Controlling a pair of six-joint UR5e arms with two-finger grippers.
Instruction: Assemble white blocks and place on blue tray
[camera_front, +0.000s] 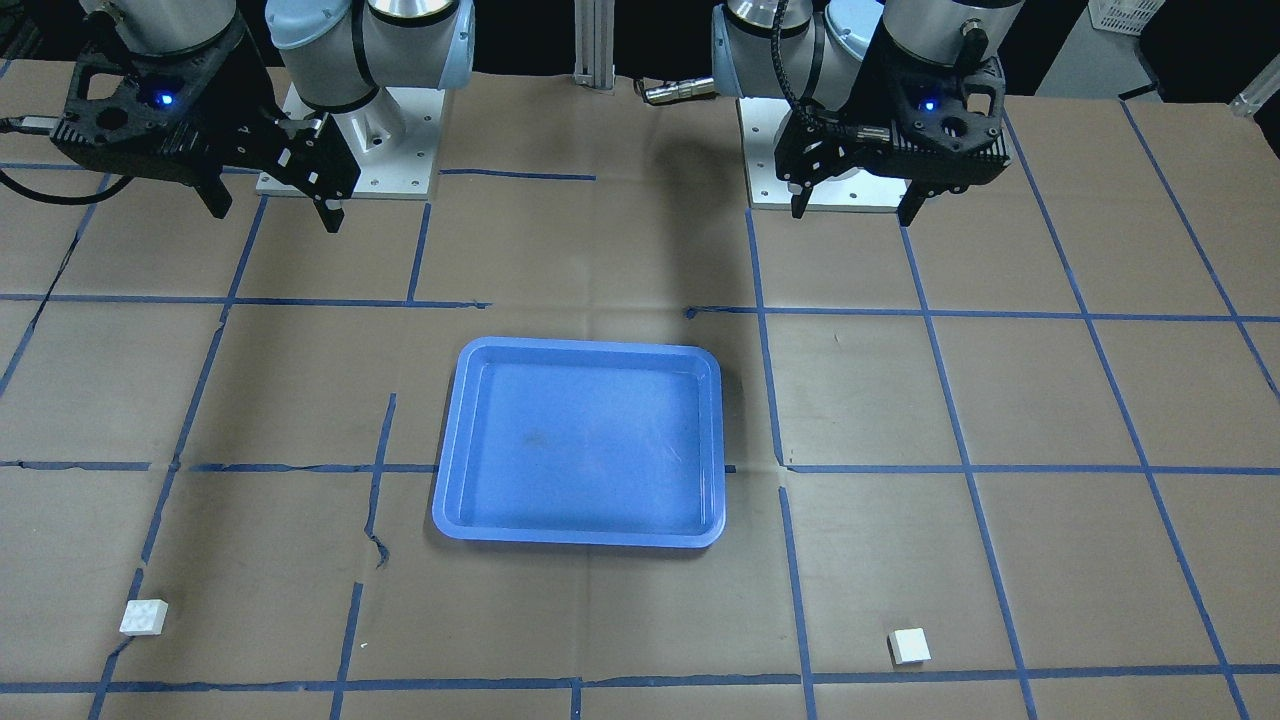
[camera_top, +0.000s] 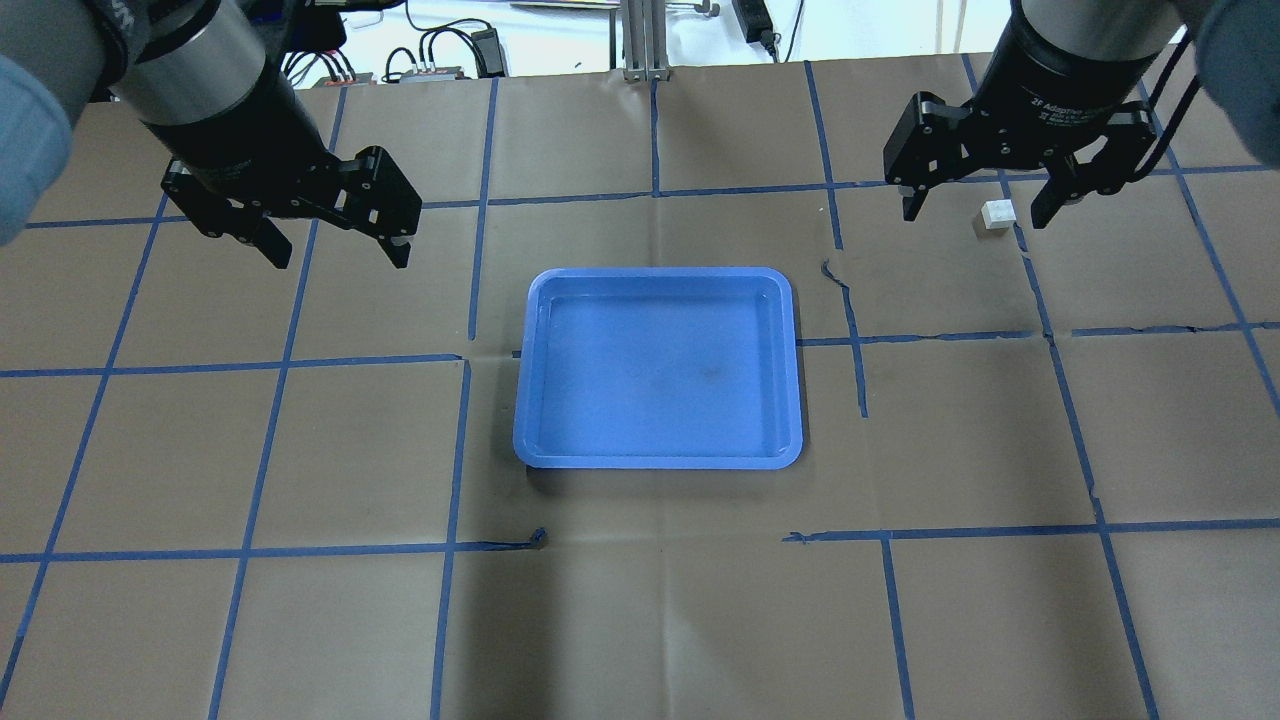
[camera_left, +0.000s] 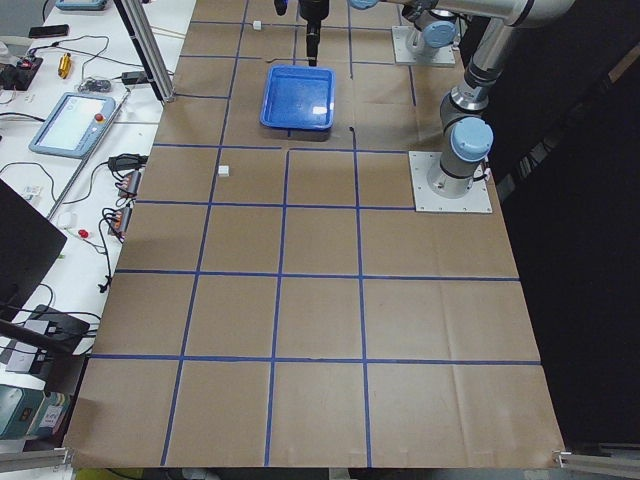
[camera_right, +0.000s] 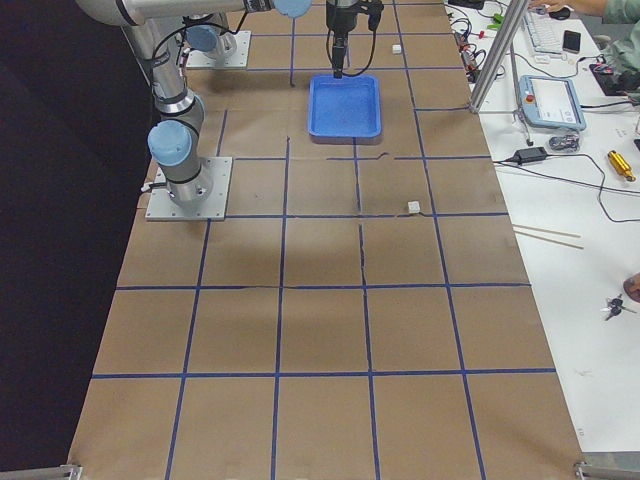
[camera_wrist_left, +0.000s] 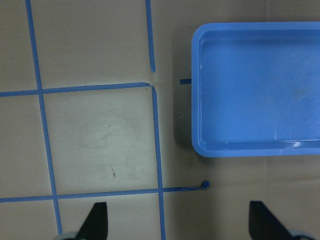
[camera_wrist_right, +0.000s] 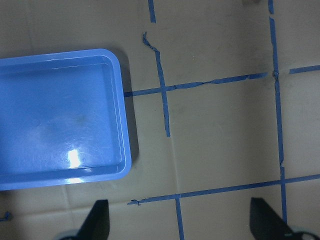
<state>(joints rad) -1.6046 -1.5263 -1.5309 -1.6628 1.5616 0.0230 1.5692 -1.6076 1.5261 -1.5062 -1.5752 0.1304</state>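
The blue tray (camera_front: 580, 445) lies empty at the table's middle; it also shows in the overhead view (camera_top: 658, 368) and both wrist views (camera_wrist_left: 255, 90) (camera_wrist_right: 60, 120). One white block (camera_front: 143, 617) sits far out on my right side, studs up; in the overhead view (camera_top: 997, 214) it shows between the right gripper's fingers, but on the table far below them. The other white block (camera_front: 909, 646) sits far out on my left side, hidden in the overhead view. My left gripper (camera_top: 340, 262) and right gripper (camera_top: 975, 218) hang open and empty above the table, either side of the tray.
Brown paper with a blue tape grid covers the table (camera_top: 640, 600). The arm bases (camera_front: 350, 150) stand on white plates at the robot's edge. Benches with devices and cables (camera_left: 75, 120) run along the far edge.
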